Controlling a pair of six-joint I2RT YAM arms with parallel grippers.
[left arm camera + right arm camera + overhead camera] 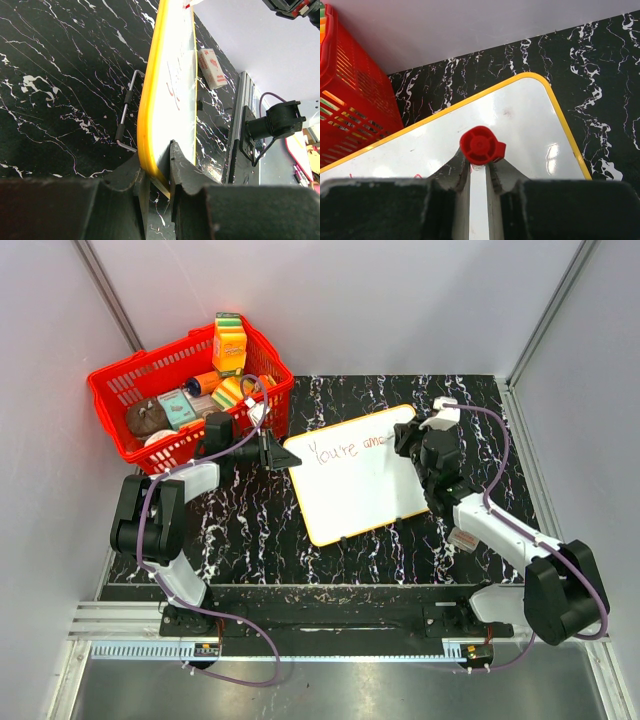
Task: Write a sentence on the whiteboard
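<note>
Standing here, I see the flat white whiteboard with the orange-yellow rim [360, 490] lying mid-worktop on the black marbled worktop [250, 530], with the red plastic basket of groceries [135, 390] off at 10 o'clock. It seems propped on a thin wire stand [127, 112], not flat. The left arm's fingers [187, 172] are clamped on the board's rim at its 9 o'clock corner. The right arm's fingers [507, 175] are closed tight on a white marker with a red end [481, 145], over the board's 2 o'clock corner. The thin red handwritten sentence [345, 448] starts "You're" and runs a few letters further along the 12 o'clock edge. My worry is room: the line is already close to the rim, so further strokes could run off onto the worktop. A single corner pinch is also little hold, and hard pen pressure could swing the propped board or slip it free. I can't see the tip, so contact may be lost unnoticed. The arm crossing low could smear fresh ink, and the small white carton [465, 538] at 4 o'clock could be knocked.
</note>
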